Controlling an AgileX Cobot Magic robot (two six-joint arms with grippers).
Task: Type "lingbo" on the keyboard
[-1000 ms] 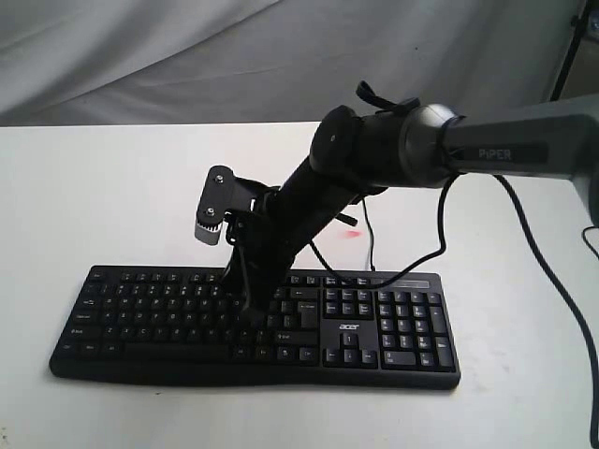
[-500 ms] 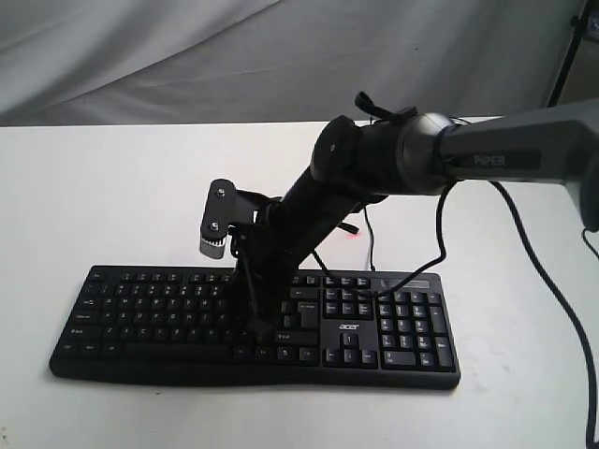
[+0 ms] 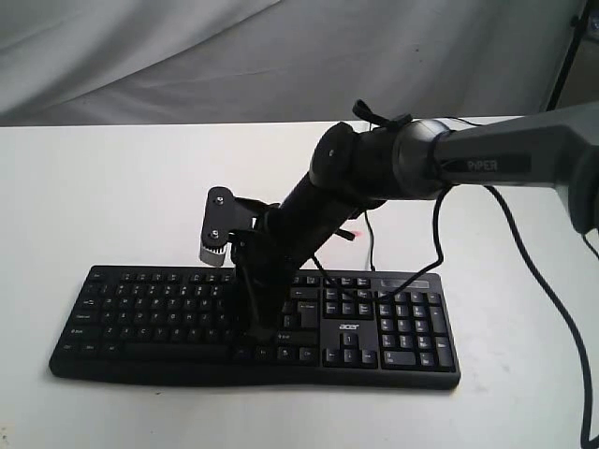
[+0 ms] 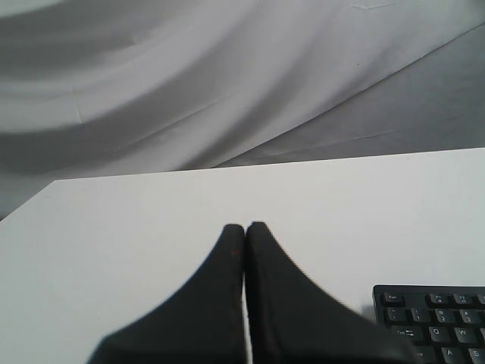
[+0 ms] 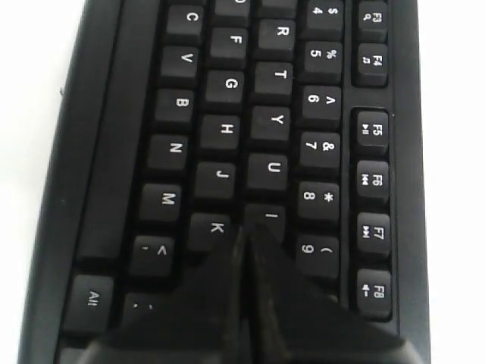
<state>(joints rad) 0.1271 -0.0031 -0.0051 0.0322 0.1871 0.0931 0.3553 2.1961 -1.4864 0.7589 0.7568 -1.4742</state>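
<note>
Right claw pressed together, no gap between its two black fingers, tips down at the edge of the I key, just beside the K key; contact with the key impossible to confirm. From the exterior camera, angled steeply down onto the letter block, right of its centre. Left claw likewise pressed tight, fingers flush against each other, hanging over bare tabletop, apart from the keyboard's corner; out of sight in the exterior view.

Keyboard flat on the white table, toward the front edge in the exterior view, long side running across. Number pad at the right end, white acer logo just left of the pad. Thin black cable leaving the back edge, partly hidden behind the arm. Small red glow on the table just behind the keyboard.

Right arm dark and bulky, reaching in from the right of the view, grey link lettered PiPER. Silver-and-black camera block bracketed at the wrist, above the keyboard's letter rows. Creased grey cloth hanging behind the table.
</note>
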